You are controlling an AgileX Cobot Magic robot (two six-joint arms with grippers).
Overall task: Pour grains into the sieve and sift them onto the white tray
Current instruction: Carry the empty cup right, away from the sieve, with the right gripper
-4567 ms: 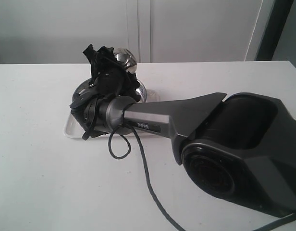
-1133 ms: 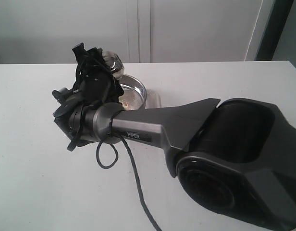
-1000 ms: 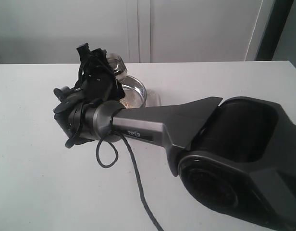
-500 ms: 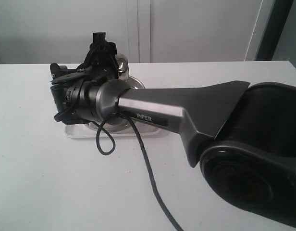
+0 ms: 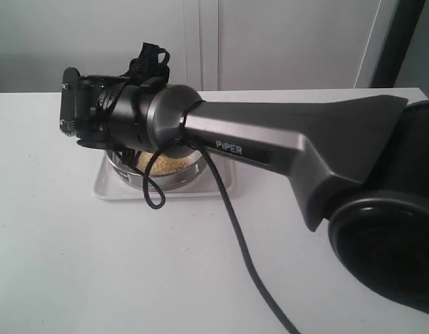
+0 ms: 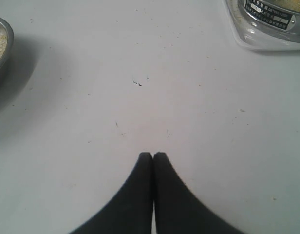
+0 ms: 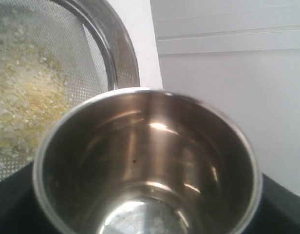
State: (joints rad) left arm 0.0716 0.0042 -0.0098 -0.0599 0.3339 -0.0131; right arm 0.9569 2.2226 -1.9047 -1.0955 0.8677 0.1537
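Tabletop (image 6: 140, 97) fills my left wrist view, and the left gripper (image 6: 153, 157) hangs over it with its tips pinched together, holding nothing. A steel bowl (image 6: 0, 53) with pale contents sits off to one side. Near the middle of the exterior view the white tray (image 5: 103, 188) lies flat, and the sieve (image 5: 174, 179) stands inside it, carrying a yellowish heap of grains (image 5: 169, 164) on its mesh. My right arm (image 5: 270, 142) reaches across above them. The right gripper (image 7: 147, 209) is spread wide around a steel cup (image 7: 155, 146), which looks empty.
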